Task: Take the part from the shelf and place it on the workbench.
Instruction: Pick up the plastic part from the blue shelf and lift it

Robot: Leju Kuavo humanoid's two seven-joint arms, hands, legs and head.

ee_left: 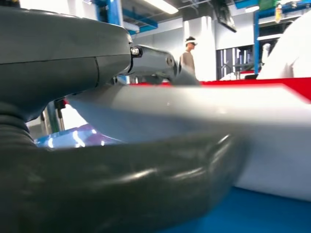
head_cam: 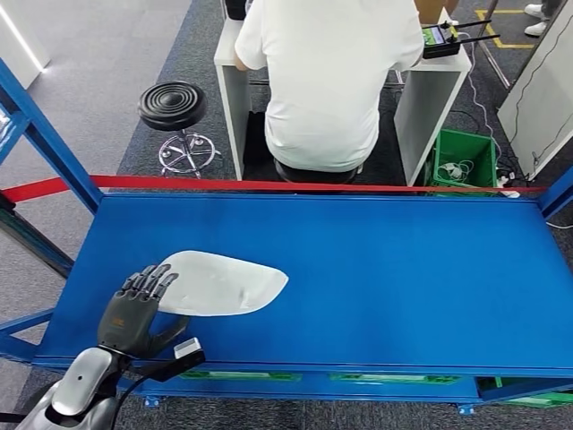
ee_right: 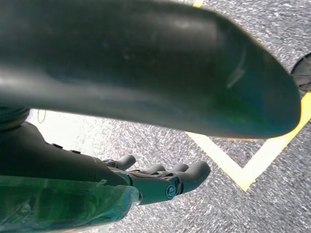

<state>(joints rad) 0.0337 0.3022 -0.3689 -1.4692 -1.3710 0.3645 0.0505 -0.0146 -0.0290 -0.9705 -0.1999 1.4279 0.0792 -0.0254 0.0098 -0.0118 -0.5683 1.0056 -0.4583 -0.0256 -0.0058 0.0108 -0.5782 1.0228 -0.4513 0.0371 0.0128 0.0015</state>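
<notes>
- Head view: our left hand [head_cam: 139, 309] reaches onto the blue workbench [head_cam: 406, 287] at the near end of the white part [head_cam: 219, 284], fingers laid over its edge, thumb below. The part's long axis runs away from the hand, to its right, held up off the bench.
- Left wrist view: thumb [ee_left: 121, 189] beneath, fingers above; we judge the part [ee_left: 220, 116] held.
- Right wrist view: our right hand [ee_right: 161, 182] hangs over the floor, fingers curled, holding nothing.
</notes>
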